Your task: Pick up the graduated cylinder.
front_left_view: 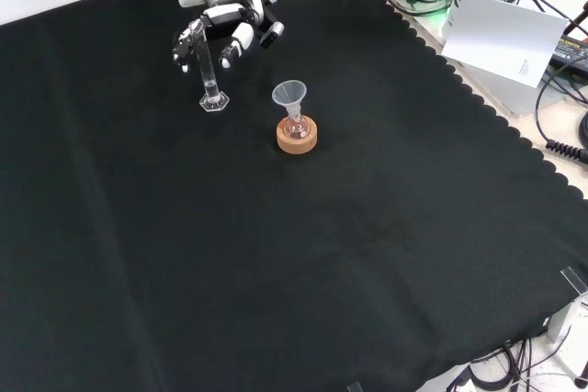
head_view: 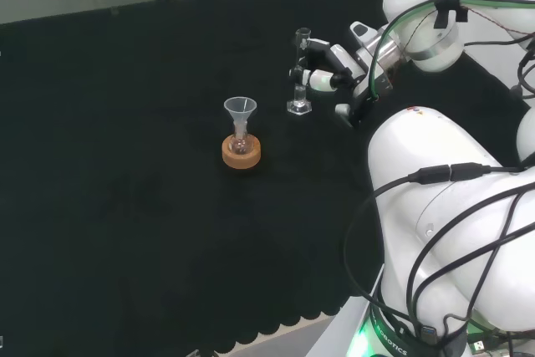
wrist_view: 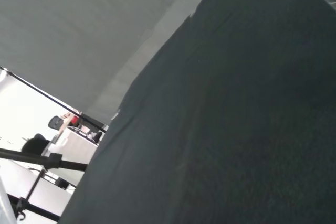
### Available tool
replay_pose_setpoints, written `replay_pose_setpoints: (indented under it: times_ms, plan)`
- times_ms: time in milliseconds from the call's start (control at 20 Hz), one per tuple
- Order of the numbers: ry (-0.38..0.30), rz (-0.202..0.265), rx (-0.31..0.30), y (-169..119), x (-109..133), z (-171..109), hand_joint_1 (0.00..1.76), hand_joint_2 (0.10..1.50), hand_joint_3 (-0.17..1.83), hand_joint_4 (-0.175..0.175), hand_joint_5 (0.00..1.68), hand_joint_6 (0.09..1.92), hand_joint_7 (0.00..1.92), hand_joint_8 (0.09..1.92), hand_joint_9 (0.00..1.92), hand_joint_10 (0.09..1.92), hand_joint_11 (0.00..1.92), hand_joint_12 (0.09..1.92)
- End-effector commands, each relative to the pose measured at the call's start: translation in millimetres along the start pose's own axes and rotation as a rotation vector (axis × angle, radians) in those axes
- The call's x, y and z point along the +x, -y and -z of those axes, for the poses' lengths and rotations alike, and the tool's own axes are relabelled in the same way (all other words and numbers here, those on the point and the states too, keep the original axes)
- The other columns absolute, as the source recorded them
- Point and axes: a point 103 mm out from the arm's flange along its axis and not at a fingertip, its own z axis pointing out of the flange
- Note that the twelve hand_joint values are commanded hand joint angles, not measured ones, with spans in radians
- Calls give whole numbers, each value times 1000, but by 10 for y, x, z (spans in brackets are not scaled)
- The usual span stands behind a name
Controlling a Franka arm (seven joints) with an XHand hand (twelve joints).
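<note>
Graduated cylinder (front_left_view: 210, 80), upright on its base, upper left of front view, with hand (front_left_view: 225, 36) curled about its upper part: best lifted straight up, kept vertical, clear of funnel (front_left_view: 289, 96).

Black cloth (front_left_view: 276, 254) covers the bench; pale floor (wrist_view: 79, 40) beyond

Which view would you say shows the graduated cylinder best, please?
The front view: the cylinder stands upright on the cloth, clear from base to top, with the hand curled at its upper part. In the head view the cylinder is partly covered by fingers. The wrist view catches a blurred clear edge, perhaps the cylinder.
</note>
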Motion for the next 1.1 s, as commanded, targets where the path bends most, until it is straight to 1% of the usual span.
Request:
replay_pose_setpoints:
  times_ms: [50,300,450,550,600,950,1100]
  plan:
    - [-45,0,-22,-21,-23,-52,1011,1032,-175,-35,581,107,430,629,647,535,408,1214]
    - [-64,-5,-30,-29,-45,-91,1062,1054,-175,-31,674,216,498,620,742,478,521,1155]
    - [-85,-13,-40,-22,-65,-106,1080,1065,-175,-29,665,358,533,607,799,422,576,1127]
    - [-114,-22,-52,-16,-79,-116,1088,1075,-175,-25,668,429,548,607,826,405,605,1117]
    - [-116,-22,-51,-18,-79,-115,1091,1080,-175,-24,670,452,553,608,835,400,616,1112]
    - [-143,-20,-46,-50,-81,-119,1100,1099,-175,-20,670,503,570,614,866,389,672,1091]
    - [-139,-19,-41,-69,-72,-126,1103,1103,-175,-19,670,518,574,616,876,384,690,1081]
